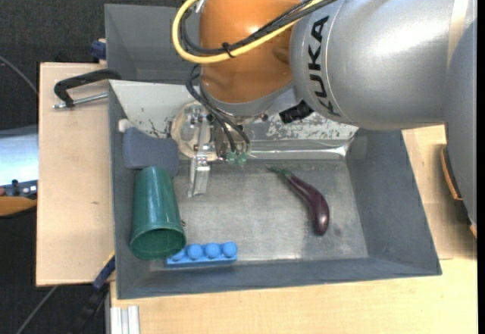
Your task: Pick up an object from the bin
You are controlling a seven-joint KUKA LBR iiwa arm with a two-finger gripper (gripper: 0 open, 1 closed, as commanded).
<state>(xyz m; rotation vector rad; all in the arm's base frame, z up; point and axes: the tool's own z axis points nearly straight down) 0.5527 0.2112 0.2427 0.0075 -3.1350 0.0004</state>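
Observation:
My gripper [198, 182] hangs under the orange wrist cover over the back-left part of the bin floor, with nothing seen in it. Just to its left a dark green plastic cup [154, 211] lies on its side, mouth toward the front. A grey-blue flat pad [145, 149] lies behind the cup against the left wall. In front of the gripper, a blue studded block [203, 253] rests along the front wall. A purple toy eggplant [311, 200] with a green stem lies to the right on the floor, well apart from the gripper.
The arm and its orange cover hang over the back of the bin and hide what is under them. A pale round see-through thing [184, 128] shows beside the gripper at the back wall. Bare floor lies between the gripper and the eggplant.

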